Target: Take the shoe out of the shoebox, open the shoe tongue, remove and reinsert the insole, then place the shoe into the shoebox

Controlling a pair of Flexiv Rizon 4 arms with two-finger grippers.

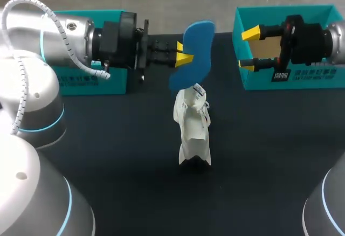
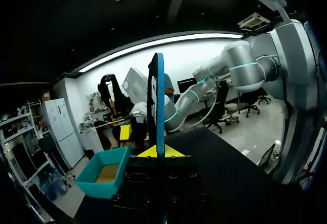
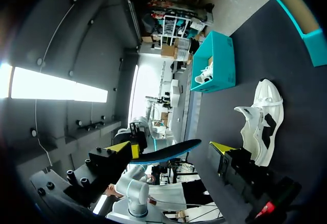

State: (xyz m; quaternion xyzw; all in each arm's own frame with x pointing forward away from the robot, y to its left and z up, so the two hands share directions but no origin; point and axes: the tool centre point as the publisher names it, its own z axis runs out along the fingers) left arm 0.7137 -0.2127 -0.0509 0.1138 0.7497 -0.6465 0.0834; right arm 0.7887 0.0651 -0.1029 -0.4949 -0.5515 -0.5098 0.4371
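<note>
A blue insole [image 1: 194,50] hangs upright in the air above the white shoe [image 1: 192,133], with my left gripper [image 1: 183,54] shut on its edge. In the left wrist view the insole [image 2: 159,101] shows edge-on, rising from between the yellow tips of that gripper [image 2: 156,152]. The shoe stands on the black table with its opening towards the insole. My right gripper [image 1: 248,48] hovers open in front of the right teal shoebox [image 1: 291,77], a short way from the insole. In the right wrist view the insole [image 3: 168,153] lies ahead of my open right gripper [image 3: 171,147], with the shoe [image 3: 261,121] beside it.
A second teal box [image 1: 91,80] stands at the back left behind my left arm; the right wrist view shows this box [image 3: 220,60] with another white shoe [image 3: 204,75] inside. The dark tabletop [image 1: 118,155] stretches in front of the shoe.
</note>
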